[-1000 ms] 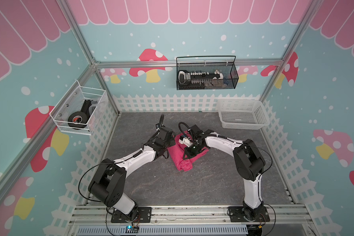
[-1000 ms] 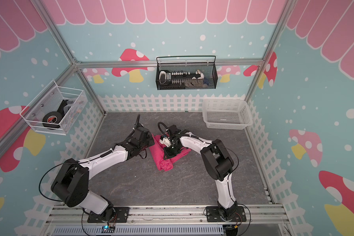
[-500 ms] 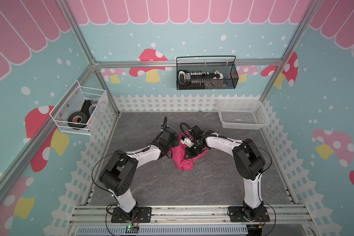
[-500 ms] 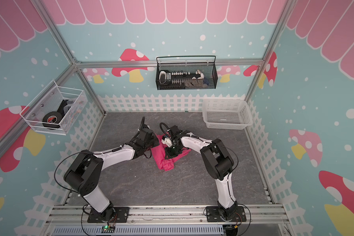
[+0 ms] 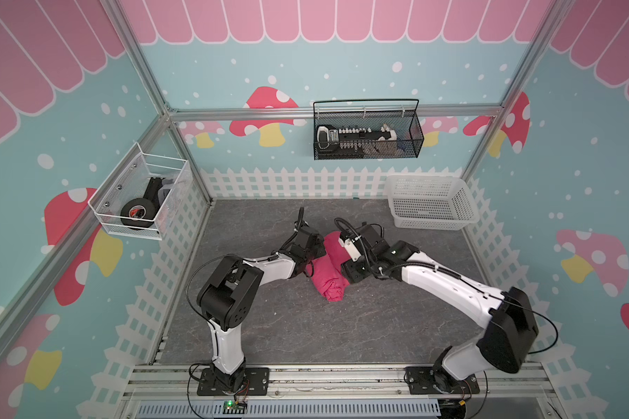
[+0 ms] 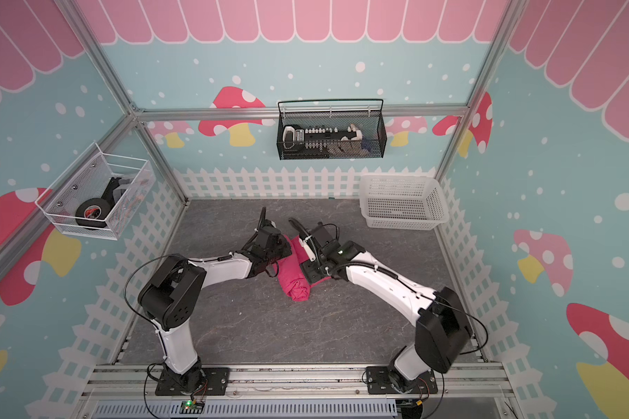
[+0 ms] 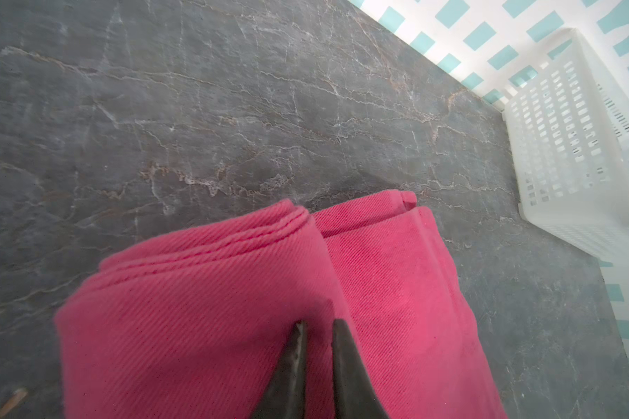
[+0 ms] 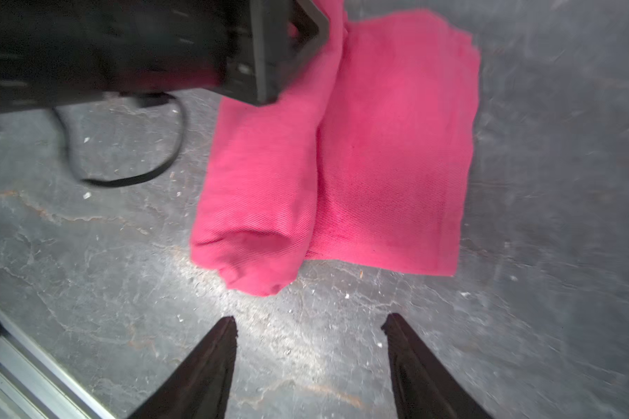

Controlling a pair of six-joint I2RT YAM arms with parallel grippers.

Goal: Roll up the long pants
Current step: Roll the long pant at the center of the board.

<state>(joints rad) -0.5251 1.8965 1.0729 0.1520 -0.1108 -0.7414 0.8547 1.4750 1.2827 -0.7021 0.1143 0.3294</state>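
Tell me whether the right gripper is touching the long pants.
Apart. In the right wrist view the right gripper stands open over bare table, short of the long pants.

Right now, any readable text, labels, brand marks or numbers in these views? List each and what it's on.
No text can be read in any view.
Black tape roll in the white wire basket: reddish core label, too small to read.
Device in the black mesh basket: pale markings, too small to read.
Long pants: plain cloth, no tag or print showing.
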